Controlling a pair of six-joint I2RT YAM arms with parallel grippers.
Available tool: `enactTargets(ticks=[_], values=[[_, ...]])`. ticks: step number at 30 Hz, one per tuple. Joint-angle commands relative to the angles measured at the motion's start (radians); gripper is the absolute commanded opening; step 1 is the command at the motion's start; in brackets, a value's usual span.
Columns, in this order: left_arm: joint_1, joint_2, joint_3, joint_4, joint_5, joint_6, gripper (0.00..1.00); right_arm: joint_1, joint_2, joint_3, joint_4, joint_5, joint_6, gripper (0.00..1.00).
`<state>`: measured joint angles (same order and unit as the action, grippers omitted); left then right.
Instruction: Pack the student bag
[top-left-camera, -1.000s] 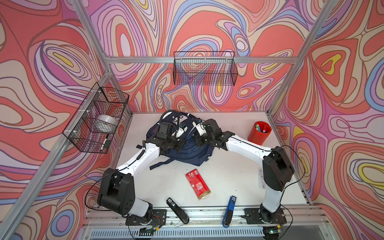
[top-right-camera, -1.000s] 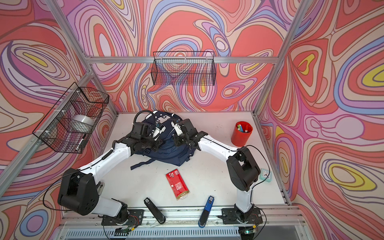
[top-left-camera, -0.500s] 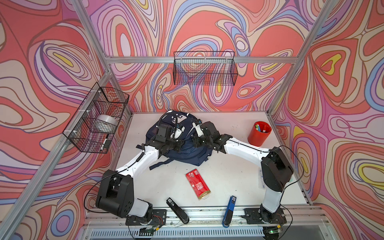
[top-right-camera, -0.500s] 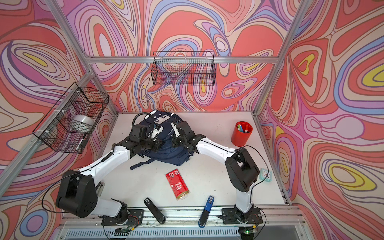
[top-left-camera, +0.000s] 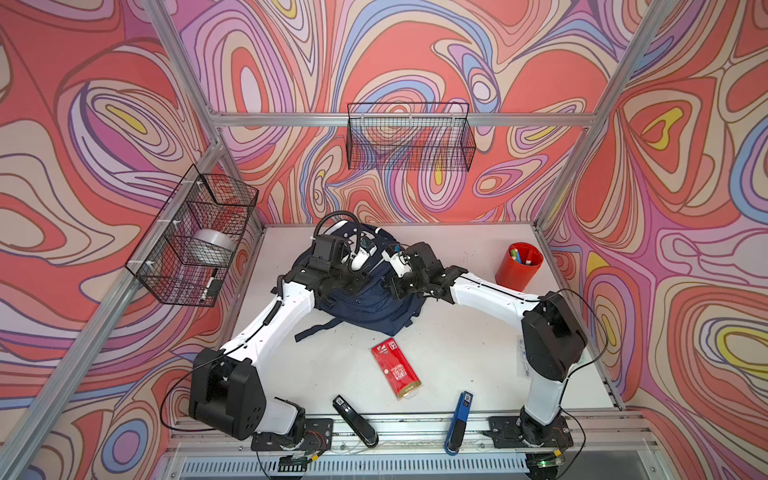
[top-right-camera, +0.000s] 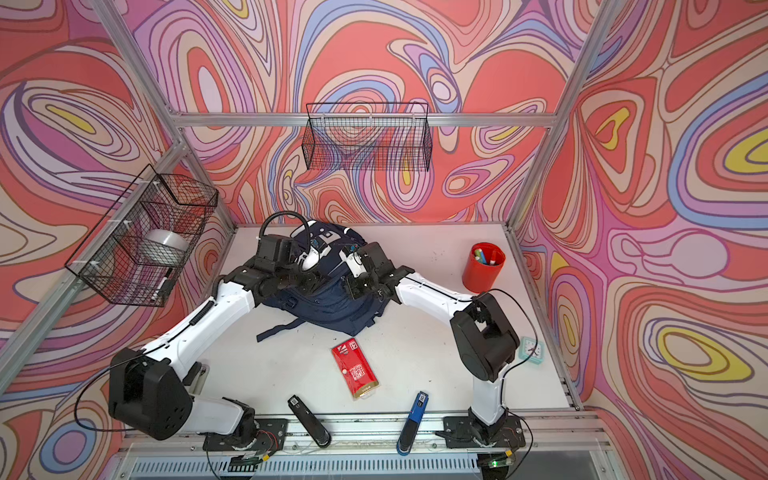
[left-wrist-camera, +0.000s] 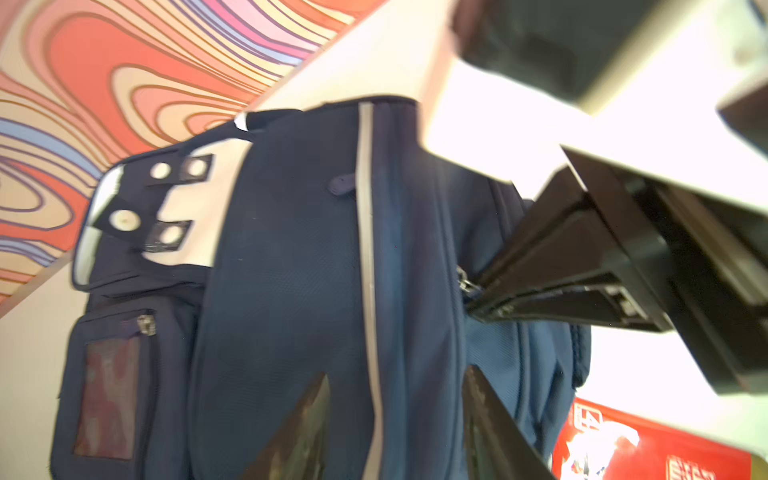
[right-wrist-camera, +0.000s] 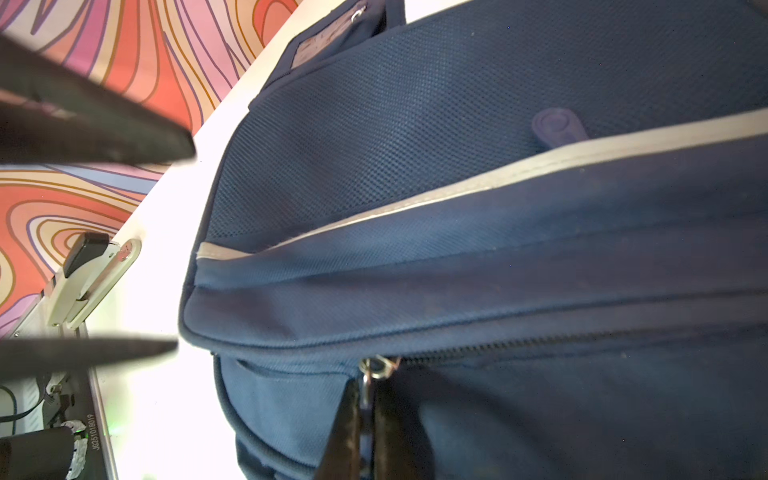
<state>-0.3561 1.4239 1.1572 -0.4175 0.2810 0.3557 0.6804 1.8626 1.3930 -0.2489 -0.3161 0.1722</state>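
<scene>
Right fingers (right-wrist-camera: 343, 436): clenched on the zip pull (right-wrist-camera: 376, 368), at their very tips.
Left fingers (left-wrist-camera: 307, 436): parted, gripping nothing; bag (left-wrist-camera: 291, 270) just beyond them.
Zip track (right-wrist-camera: 540, 343): runs off sideways from the pull, across the line of the right fingers.
Nearer arm: right; it would likely drag the pull along the track.

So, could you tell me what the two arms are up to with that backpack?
They are working on the navy backpack at the back of the table. The right pincer is shut on its zipper pull, while the left pincer hangs open over the bag's front, gripping nothing. A red packet, a black stapler and a blue stapler lie unpacked near the front edge.
</scene>
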Motion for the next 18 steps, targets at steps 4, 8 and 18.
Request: enactTargets(ticks=[4, 8, 18], values=[[-0.033, 0.007, -0.033, -0.044, -0.026, 0.022, 0.54, 0.008, 0.018, 0.024, -0.036, -0.005, -0.033, 0.00], [-0.046, 0.035, -0.011, -0.063, -0.072, 0.018, 0.54, 0.009, 0.020, 0.029, -0.039, -0.002, -0.034, 0.00], [-0.032, -0.012, -0.077, -0.122, -0.200, 0.287, 0.50, -0.035, 0.021, 0.049, -0.048, -0.096, -0.067, 0.00]])
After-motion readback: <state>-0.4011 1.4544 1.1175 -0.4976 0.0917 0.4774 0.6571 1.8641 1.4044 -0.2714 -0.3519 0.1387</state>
